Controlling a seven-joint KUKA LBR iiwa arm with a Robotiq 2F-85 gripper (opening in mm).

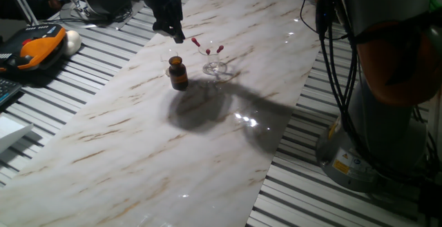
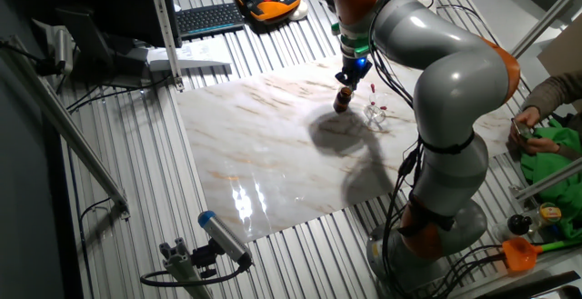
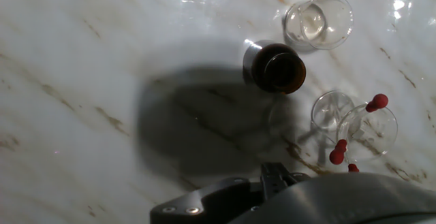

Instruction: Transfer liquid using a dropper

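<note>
Three droppers with red bulbs (image 1: 208, 50) stand together in a small clear glass (image 1: 215, 66) on the marble board. In the hand view their bulbs (image 3: 337, 154) show at the lower right, in the glass (image 3: 368, 130). A brown bottle (image 1: 178, 73) stands just left of the glass and is open at the top in the hand view (image 3: 276, 67). A clear beaker (image 3: 319, 23) stands beyond the bottle. My gripper (image 1: 177, 34) hangs above the bottle and beaker, left of the droppers, and holds nothing that I can see. Its fingers are dark and their gap is hidden.
The marble board (image 1: 138, 144) lies on a ribbed metal table. An orange and black pendant (image 1: 31, 51) lies at the far left. The arm's base (image 1: 373, 151) and cables stand at the right. A person's hand (image 2: 536, 135) shows at the right edge.
</note>
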